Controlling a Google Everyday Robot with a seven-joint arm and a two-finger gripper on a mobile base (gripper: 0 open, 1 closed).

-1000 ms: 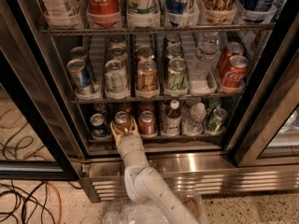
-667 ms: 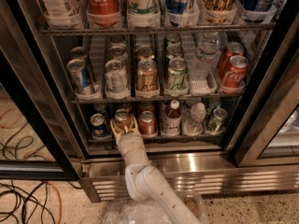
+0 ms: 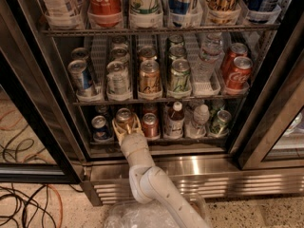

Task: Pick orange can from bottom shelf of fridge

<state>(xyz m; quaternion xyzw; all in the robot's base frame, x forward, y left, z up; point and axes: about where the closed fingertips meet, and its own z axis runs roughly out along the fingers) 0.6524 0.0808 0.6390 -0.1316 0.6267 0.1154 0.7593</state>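
Reaching up past the fridge's [image 3: 204, 167] steel base, the hand [image 3: 127, 128] meets the orange can [image 3: 124, 116] at the bottom shelf's [image 3: 190, 138] front; it grips the can. The can stands upright, dull orange-brown and silver-topped, between a blue can [image 3: 100, 127] and a redder can [image 3: 150, 125].

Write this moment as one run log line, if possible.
stage: grasping | tool: at orange can, front of bottom shelf | orange can: upright, on shelf | neighbours: blue can left, red can right
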